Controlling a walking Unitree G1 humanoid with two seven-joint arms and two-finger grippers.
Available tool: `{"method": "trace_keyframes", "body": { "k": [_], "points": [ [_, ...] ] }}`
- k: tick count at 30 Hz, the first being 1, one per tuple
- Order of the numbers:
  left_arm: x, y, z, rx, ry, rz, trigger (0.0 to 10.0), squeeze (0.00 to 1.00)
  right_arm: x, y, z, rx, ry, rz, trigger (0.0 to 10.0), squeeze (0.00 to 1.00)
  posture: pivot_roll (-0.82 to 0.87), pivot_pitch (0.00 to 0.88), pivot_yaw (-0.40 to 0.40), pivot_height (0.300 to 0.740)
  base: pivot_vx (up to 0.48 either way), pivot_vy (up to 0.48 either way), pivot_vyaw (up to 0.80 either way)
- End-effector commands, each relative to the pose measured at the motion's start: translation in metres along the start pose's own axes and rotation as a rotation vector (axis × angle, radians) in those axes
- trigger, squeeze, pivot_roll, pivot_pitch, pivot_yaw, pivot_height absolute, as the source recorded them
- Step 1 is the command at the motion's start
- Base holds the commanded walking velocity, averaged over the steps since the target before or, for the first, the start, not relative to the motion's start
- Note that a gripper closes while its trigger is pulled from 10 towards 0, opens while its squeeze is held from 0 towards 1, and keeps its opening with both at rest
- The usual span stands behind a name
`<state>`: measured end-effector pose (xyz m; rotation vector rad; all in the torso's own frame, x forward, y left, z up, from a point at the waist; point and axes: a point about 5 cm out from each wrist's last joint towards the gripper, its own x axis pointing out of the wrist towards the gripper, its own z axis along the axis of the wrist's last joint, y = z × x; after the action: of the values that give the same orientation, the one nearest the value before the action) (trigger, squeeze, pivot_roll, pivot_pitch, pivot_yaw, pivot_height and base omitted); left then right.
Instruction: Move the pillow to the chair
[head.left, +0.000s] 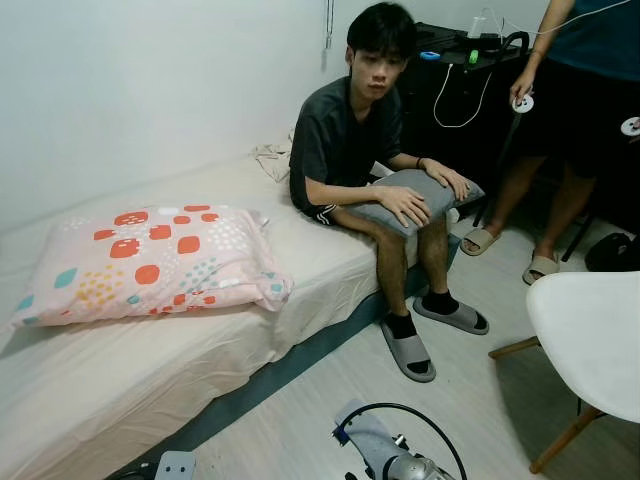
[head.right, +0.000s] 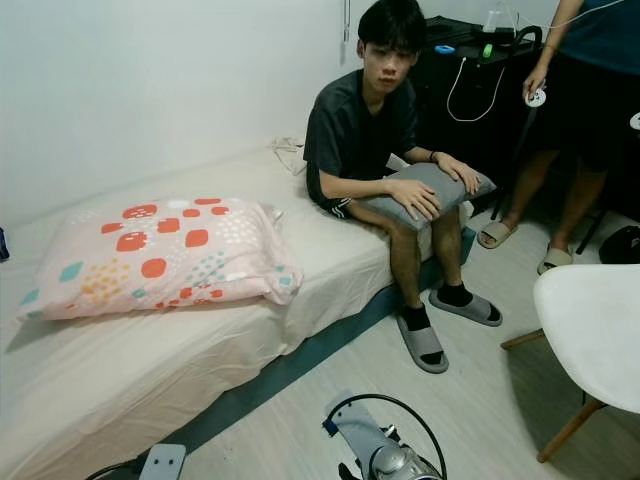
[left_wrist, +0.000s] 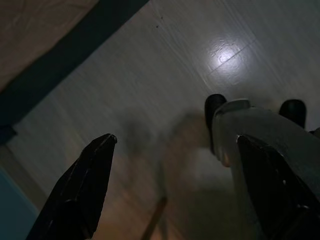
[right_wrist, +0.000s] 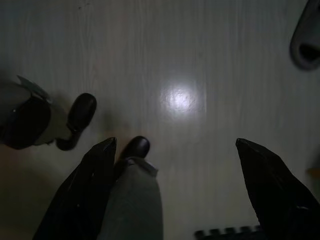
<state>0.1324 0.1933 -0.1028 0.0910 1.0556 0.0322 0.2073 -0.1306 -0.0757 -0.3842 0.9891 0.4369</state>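
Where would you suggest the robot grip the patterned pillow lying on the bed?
Probably the patterned pillow's bulging long edge facing the floor, approached from the floor side: it lies flat on the bed, that edge nearest and unobstructed. A claw at each end should steady it.

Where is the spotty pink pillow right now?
In the head views the spotty pink pillow lies flat on the bed at the robot's left, apart from the seated person and across the floor from the white chair.

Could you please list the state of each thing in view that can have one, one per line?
Patterned pillow: lying flat on the bed, untouched.
Grey pillow: on the seated person's lap, under both hands.
White chair: upright, seat bare.
Left gripper: jaws open, holding nothing, over the floor.
Right gripper: jaws open, holding nothing, over the floor.
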Motion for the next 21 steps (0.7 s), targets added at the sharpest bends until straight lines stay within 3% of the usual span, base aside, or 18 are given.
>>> {"method": "trace_keyframes", "body": {
  "k": [1,6,16,21],
  "points": [
    [0.000,0.006,0.000,0.024,0.011,0.005,10.0,0.00,0.000,0.000,-0.002,0.037,0.008,-0.007,10.0,0.00,-0.02,0.000,0.050,0.740,0.000,0.000,0.00],
    [0.001,-0.003,0.003,0.005,0.000,-0.011,10.0,0.00,-0.001,-0.001,-0.012,0.064,0.028,-0.006,10.0,0.00,-0.01,0.000,0.006,0.740,0.000,0.000,0.00],
    [0.000,-0.019,-0.001,-0.057,0.008,-0.030,10.0,0.00,-0.003,-0.010,-0.011,-0.018,0.040,-0.010,10.0,0.00,0.02,0.000,-0.053,0.740,0.000,0.000,0.00],
    [-0.001,-0.019,-0.006,-0.069,0.015,-0.023,10.0,0.00,-0.002,-0.007,-0.008,-0.055,0.041,-0.003,10.0,0.00,0.02,0.000,-0.059,0.740,0.244,0.000,0.00]
  ]
}}
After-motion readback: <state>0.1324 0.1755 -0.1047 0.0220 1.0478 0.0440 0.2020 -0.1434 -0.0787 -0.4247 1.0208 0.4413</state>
